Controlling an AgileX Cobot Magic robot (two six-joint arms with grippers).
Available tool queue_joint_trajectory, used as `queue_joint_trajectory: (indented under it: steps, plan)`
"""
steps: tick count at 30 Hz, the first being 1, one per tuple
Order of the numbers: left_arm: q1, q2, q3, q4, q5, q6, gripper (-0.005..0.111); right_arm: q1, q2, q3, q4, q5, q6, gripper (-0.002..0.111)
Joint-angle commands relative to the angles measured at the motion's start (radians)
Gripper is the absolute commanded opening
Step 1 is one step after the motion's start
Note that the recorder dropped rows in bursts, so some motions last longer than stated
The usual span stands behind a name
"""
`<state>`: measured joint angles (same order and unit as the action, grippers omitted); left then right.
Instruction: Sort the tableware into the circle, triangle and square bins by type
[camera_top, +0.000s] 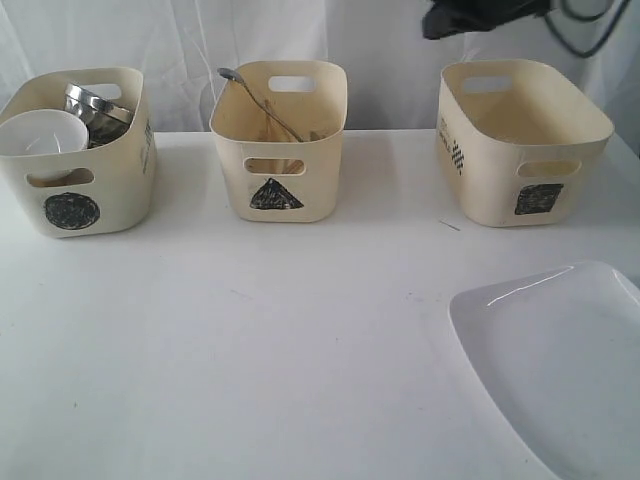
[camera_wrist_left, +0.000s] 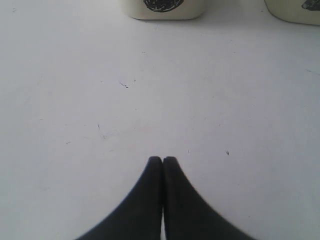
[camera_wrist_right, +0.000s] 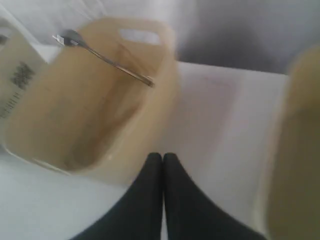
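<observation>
Black fingers of the left gripper (camera_wrist_left: 162, 159) press together, empty, over the white table (camera_wrist_left: 150, 100). Those of the right gripper (camera_wrist_right: 162, 156) are likewise pinched shut, holding nothing, near the triangle bin (camera_wrist_right: 75, 125) with a spoon (camera_wrist_right: 107, 61) leaning inside. The white plate (camera_top: 560, 360) lies on the table, in front of the square bin (camera_top: 520, 150).

The left bin (camera_top: 112, 190) bears a scribbled black circle (camera_top: 71, 211) on its front, the middle bin (camera_top: 322, 165) a black triangle (camera_top: 275, 195), and the right bin (camera_top: 488, 190) a black square (camera_top: 538, 198). A dark printed label (camera_top: 456, 155) on the right bin's side, perhaps a barcode, cannot be read.
</observation>
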<state>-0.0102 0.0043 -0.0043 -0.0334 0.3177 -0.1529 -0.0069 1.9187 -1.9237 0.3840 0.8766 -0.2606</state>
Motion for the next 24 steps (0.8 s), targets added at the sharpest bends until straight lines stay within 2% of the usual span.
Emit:
queue_joint_trajectory:
  steps: [1,5,7,14,20,24]
  plan:
    - [-0.002,-0.004,0.004,-0.010,0.032,0.003,0.000,-0.140,-0.129,0.115,-0.289,0.212,0.162,0.000]
    - [-0.002,-0.004,0.004,-0.010,0.032,0.003,0.000,-0.349,-0.211,0.292,-0.178,0.344,0.162,0.000]
    - [-0.002,-0.004,0.004,-0.010,0.032,0.003,0.000,-0.437,-0.237,0.367,-0.133,0.344,0.053,0.000]
    - [-0.002,-0.004,0.004,-0.010,0.032,0.003,0.000,-0.685,-0.354,0.694,-0.116,0.344,-0.039,0.000]
    - [-0.002,-0.004,0.004,-0.010,0.032,0.003,0.000,-0.859,-0.351,0.920,-0.116,0.344,-0.075,0.000]
    - [-0.002,-0.004,0.004,-0.010,0.032,0.003,0.000,-0.881,-0.344,1.009,-0.092,0.344,-0.185,0.000]
